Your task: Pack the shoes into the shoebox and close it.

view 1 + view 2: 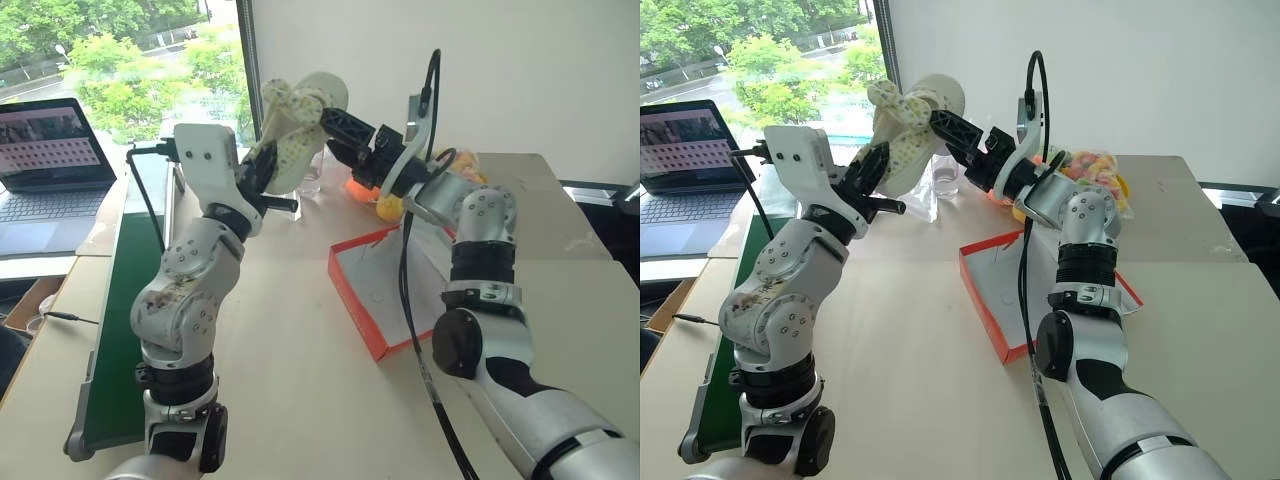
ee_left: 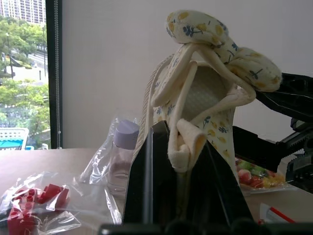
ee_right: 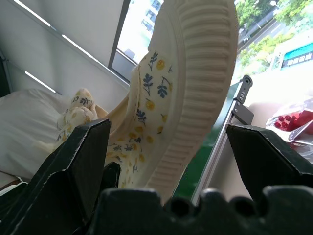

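Pale table by the window: shoebox [image 1: 375,300] lies open and seemingly empty, packing not yet started; left gripper [image 1: 262,172] clamped on one raised cream floral shoe [image 1: 300,125], right gripper [image 1: 335,130] spread wide around its sole.

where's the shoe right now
The shoe is held up in the air by the left gripper, above the table's far side, left of the open shoebox, with the open right gripper around its sole.
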Available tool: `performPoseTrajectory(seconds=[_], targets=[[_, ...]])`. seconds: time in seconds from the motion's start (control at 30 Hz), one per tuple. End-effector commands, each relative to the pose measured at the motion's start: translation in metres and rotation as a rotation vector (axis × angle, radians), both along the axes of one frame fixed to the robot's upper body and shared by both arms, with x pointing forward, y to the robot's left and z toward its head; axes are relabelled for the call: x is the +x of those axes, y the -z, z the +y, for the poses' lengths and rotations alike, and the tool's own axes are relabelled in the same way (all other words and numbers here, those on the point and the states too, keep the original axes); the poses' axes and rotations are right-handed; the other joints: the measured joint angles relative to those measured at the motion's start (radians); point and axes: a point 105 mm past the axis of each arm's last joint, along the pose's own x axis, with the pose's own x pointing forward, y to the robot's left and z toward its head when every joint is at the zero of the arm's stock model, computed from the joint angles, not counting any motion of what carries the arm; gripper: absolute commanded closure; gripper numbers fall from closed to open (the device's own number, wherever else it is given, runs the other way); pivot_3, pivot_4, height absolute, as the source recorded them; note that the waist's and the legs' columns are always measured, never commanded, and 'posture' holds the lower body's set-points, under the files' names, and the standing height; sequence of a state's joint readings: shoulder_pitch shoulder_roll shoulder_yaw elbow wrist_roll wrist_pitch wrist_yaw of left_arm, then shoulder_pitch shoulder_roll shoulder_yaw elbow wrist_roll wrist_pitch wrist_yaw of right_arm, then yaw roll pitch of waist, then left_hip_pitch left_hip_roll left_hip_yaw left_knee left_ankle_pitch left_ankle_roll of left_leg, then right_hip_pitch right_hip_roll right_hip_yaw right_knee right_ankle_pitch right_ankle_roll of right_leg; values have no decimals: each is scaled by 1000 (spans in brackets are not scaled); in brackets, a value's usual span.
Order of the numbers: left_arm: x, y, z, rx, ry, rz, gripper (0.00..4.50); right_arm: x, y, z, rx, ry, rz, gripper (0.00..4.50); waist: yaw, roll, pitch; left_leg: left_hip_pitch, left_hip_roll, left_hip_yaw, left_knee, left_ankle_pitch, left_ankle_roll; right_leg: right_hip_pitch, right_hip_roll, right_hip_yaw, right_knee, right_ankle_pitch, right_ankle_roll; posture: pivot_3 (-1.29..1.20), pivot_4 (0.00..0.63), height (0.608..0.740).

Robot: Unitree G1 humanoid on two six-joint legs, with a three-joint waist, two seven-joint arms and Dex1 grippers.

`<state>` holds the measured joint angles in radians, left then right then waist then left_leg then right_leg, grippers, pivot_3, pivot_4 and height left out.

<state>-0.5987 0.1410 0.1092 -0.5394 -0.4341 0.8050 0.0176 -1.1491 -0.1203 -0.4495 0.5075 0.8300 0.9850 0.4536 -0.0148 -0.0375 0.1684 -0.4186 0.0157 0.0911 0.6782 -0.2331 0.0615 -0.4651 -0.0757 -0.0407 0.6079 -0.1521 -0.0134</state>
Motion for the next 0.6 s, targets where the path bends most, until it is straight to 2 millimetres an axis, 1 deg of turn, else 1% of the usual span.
performPoseTrajectory(seconds=[0.03, 0.1, 0.17, 0.2, 0.27, 0.3, 0.43, 0.5, 0.6], targets=[[-11, -12, -14, 16, 59, -57, 4476, -2, -29, -3, 51, 12, -90, 0, 0, 0, 0, 0, 0, 0, 0, 0, 0, 0, 0, 0, 0, 0, 0, 0, 150, 740], [-10, -2, -19, 18, 85, -16, 4476, -1, -31, -2, 59, 16, -94, 0, 0, 0, 0, 0, 0, 0, 0, 0, 0, 0, 0, 0, 0, 0, 0, 0, 150, 740], [-10, 2, -21, 23, 97, -1, 4500, 0, -32, -1, 69, 17, -95, 528, 0, 0, 0, 0, 0, 0, 0, 0, 0, 0, 0, 0, 0, 0, 0, 0, 150, 740], [-10, 3, -22, 24, 99, 0, 4500, -1, -32, -1, 73, 13, -98, 680, 0, 0, 0, 0, 0, 0, 0, 0, 0, 0, 0, 0, 0, 0, 0, 0, 150, 740], [-9, 3, -22, 22, 104, 2, 4500, -2, -33, 1, 73, 6, -107, 1366, 0, 0, 0, 0, 0, 0, 0, 0, 0, 0, 0, 0, 0, 0, 0, 0, 150, 740], [-9, 3, -22, 23, 105, 3, 4500, -2, -33, 0, 76, 7, -107, 1610, 1, 0, 0, 0, 0, 0, 0, 0, 0, 0, 0, 0, 0, 0, 0, 0, 150, 740], [-8, 4, -21, 26, 126, 17, 4500, -1, -34, -3, 82, 18, -106, 3077, 1, 0, 0, 0, 0, 0, 0, 0, 0, 0, 0, 0, 0, 0, 0, 0, 150, 740], [-8, 4, -19, 39, 132, 20, 4500, -1, -33, -4, 74, 23, -108, 3618, 1, 0, 0, 0, 0, 0, 0, 0, 0, 0, 0, 0, 0, 0, 0, 0, 150, 740], [-9, 2, -14, 35, 147, 23, 4500, 1, -32, -7, 56, 39, -111, 3778, 0, 0, 0, 0, 0, 0, 0, 0, 0, 0, 0, 0, 1, 0, 0, 0, 150, 740]])
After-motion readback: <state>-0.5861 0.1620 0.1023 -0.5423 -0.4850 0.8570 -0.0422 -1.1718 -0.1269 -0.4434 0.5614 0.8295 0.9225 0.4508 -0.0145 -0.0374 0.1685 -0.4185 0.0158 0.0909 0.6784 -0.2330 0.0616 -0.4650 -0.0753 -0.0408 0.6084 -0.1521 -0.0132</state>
